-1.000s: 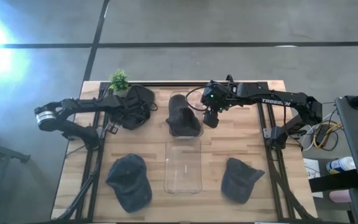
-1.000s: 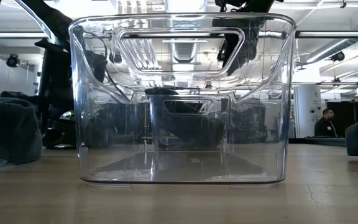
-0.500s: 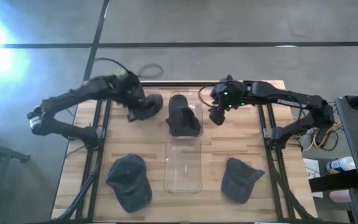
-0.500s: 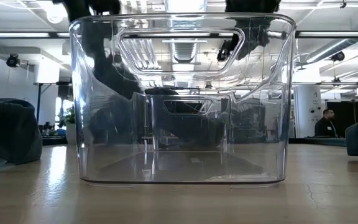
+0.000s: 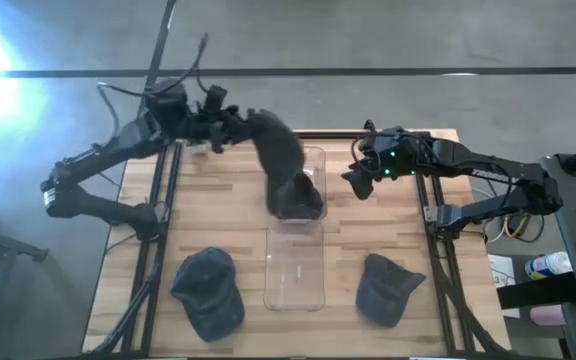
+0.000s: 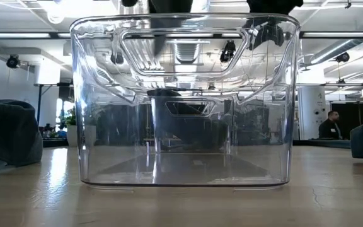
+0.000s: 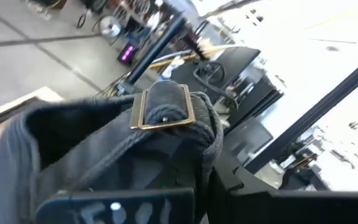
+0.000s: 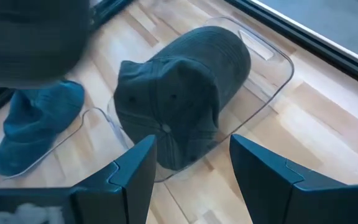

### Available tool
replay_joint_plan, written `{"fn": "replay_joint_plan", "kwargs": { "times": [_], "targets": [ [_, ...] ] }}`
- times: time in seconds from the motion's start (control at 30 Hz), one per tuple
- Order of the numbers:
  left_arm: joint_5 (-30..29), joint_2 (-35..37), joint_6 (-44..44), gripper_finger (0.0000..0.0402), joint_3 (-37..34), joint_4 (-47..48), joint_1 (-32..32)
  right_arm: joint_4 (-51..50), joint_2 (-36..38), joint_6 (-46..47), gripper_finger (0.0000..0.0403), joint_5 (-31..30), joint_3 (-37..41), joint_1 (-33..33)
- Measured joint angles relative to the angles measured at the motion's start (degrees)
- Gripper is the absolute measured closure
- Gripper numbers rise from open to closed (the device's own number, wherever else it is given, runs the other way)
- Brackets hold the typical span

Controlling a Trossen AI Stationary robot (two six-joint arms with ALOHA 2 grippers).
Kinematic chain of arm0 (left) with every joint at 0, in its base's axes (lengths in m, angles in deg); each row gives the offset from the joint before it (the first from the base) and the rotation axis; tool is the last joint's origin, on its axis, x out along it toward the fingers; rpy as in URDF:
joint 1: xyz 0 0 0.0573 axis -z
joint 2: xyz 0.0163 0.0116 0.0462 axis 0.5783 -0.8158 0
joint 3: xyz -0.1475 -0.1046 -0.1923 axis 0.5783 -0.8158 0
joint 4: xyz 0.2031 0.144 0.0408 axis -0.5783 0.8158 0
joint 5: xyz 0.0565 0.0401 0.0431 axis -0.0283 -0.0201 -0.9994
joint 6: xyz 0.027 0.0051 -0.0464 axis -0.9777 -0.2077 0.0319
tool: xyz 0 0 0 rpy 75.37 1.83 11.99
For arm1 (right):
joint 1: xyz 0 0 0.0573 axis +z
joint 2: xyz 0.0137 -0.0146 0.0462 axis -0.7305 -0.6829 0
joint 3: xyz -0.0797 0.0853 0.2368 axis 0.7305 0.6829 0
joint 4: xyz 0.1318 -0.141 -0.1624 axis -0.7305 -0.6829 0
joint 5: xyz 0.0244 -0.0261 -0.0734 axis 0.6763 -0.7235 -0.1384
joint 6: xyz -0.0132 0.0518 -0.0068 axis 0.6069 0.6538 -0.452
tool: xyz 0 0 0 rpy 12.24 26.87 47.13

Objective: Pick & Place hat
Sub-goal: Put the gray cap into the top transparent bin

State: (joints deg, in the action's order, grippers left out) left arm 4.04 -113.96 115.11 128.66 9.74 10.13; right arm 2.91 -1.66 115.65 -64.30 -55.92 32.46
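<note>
Grey concrete floor with dark seams surrounds the pale wooden plank bench point(image 5: 218, 215), seen whole only from above. Two clear plastic bins stand end to end along its middle. The near bin point(image 5: 295, 267) is empty, and in the low view it fills the middle of the picture, its clear walls showing what lies behind. The far bin point(image 5: 308, 175) already holds one dark grey cap point(image 5: 296, 197), which the right wrist view shows lying crown up inside its walls.

Two more dark grey caps lie on the bench, one point(image 5: 209, 292) at the near left and one point(image 5: 387, 288) at the near right, each well apart from the near bin.

From above, the left gripper point(image 5: 230, 131) is raised near the bench's far edge with its fingers closed on a dark grey cap with a brass strap buckle point(image 5: 276, 145), which hangs over the far bin. Only the left wrist view shows the buckle.

The right gripper point(image 5: 354, 182) hovers just beside the far bin, fingers point(image 8: 132, 171) spread apart and empty.
</note>
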Motion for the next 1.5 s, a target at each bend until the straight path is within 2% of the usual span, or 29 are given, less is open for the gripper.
{"fn": "replay_joint_plan", "kwargs": {
  "times": [0.13,0.3,0.43,0.5,0.63,0.77,0.87,0.97,1.07,1.2,1.27,1.4,1.5],
  "targets": [
    [-0.34,-5.0,1.28,0.0398,-3.85,-14.52,2.06,1.12,1.86,0.66,0.0204,-0.02,1.65,-0.01],
    [0.16,-11.75,2.43,0.0398,-8.24,-26.96,2.51,1.06,5.03,1.36,0.0204,-0.07,3.59,-0.01],
    [1.31,-16.97,12.0,0.0398,-11.51,-44.22,2.59,0.94,7.15,3.22,0.0204,-0.52,5.0,-0.01],
    [2.31,-18.3,15.64,0.0398,-12.44,-49.17,2.66,0.83,8.0,3.85,0.0204,-1.12,5.55,-0.01],
    [2.5,-18.69,14.07,0.0399,-16.08,-46.04,2.65,0.81,8.68,4.09,0.0204,-1.55,6.63,-0.01],
    [1.93,-18.0,8.49,0.0399,-22.41,-44.3,2.01,0.81,8.24,4.09,0.0204,-1.33,7.34,0.36],
    [1.44,-18.04,8.73,0.0396,-27.61,-43.19,1.01,0.7,7.22,4.05,0.0204,-1.04,7.6,0.49],
    [-0.42,-17.85,9.58,0.0393,-31.93,-42.74,1.04,0.72,5.49,3.72,0.0204,0.43,7.28,0.57],
    [-5.07,-16.21,8.48,0.0391,-34.4,-42.84,1.06,2.14,3.49,3.68,0.0204,2.9,6.75,0.6],
    [-11.52,-15.71,3.34,0.039,-35.04,-38.91,1.04,5.97,-0.01,3.59,0.0204,4.76,6.05,0.93],
    [-13.38,-15.6,-0.8,0.039,-33.6,-33.23,1.5,8.44,-1.62,3.45,0.0204,5.51,5.62,1.1],
    [-14.79,-16.6,-6.78,0.0389,-30.35,-20.09,2.9,14.22,-5.86,3.44,0.0204,6.19,5.05,1.21],
    [-15.08,-16.83,-7.33,0.0388,-29.11,-19.04,3.71,20.7,-9.25,3.41,0.0204,6.25,5.07,1.19]
  ]
}}
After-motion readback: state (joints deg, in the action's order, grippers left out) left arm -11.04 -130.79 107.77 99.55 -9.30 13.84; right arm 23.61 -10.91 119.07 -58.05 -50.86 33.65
